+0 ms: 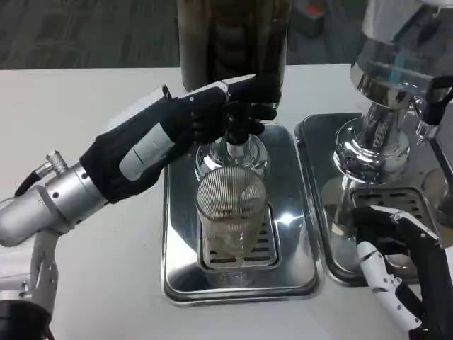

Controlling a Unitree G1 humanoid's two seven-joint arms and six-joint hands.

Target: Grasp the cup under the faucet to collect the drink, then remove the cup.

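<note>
Cup [231, 212] stands centred on tray [180, 234], sides unobstructed.

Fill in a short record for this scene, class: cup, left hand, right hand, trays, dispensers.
cup: ribbed clear cup upright on the grille of the middle tray, below the faucet
left hand: left hand up at the faucet, fingers on it, not on the cup
right hand: right hand low over the right tray, holding nothing
dispensers: dark one behind the cup; chrome one at right
</note>
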